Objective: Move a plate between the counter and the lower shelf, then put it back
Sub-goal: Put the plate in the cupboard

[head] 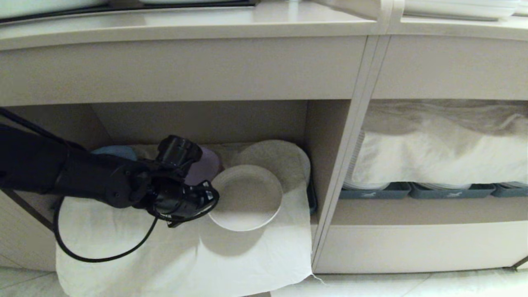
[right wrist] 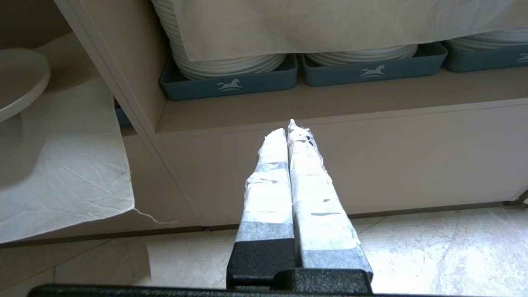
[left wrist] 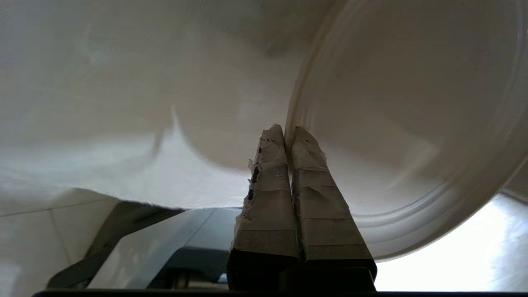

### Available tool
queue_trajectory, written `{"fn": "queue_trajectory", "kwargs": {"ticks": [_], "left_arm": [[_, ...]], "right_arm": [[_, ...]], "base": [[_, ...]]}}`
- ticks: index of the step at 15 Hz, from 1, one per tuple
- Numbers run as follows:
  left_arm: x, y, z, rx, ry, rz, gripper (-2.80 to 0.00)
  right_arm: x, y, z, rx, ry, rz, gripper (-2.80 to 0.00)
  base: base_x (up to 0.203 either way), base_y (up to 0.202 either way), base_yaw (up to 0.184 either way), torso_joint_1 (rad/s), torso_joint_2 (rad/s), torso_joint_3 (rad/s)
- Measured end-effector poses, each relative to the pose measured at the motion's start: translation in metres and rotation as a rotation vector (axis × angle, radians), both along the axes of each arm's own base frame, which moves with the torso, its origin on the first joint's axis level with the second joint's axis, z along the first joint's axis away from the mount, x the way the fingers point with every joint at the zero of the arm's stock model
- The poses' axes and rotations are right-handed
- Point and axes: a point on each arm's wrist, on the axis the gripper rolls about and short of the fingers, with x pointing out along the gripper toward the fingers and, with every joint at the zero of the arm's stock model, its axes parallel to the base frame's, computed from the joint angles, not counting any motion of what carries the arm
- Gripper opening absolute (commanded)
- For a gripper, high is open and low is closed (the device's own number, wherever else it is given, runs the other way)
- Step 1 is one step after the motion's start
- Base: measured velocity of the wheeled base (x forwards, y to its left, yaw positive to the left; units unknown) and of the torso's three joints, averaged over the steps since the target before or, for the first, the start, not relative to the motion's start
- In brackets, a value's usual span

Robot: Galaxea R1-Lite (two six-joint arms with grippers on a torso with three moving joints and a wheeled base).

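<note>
the left gripper (head: 210,198) has its fingers (left wrist: 307,165) pinched on the near rim of the plate (head: 246,197), a small matte cream round held above the white cloth (head: 165,255) at the lower shelf (head: 198,123) mouth, below the worktop (head: 185,24). the right gripper (right wrist: 291,132) is closed and empty, low before the tray bay.

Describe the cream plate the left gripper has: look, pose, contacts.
The plate is small, round, matte cream-beige, with a flat well and a low upright rim; the left wrist view shows concentric rings on its upper face. It is held clear of the crinkled white cloth at the front of the lower shelf, casting a shadow on the cloth, roughly level with a slight tilt. The left gripper is shut on its rim, on the side nearer the robot's left. Nothing else visibly touches it.
</note>
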Motion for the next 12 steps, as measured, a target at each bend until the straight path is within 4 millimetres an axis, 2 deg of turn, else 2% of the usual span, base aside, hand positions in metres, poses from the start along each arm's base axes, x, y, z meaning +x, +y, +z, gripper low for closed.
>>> {"fn": "queue_trajectory", "kwargs": {"ticks": [12], "left_arm": [[0.029,-0.017,0.010,-0.027,-0.068,-0.003,-2.80]], "right_arm": [[0.000,0.000,0.000,0.000,0.000,0.000,-2.80]], "base": [[0.000,0.000,0.000,0.000,0.00,0.000]]}}
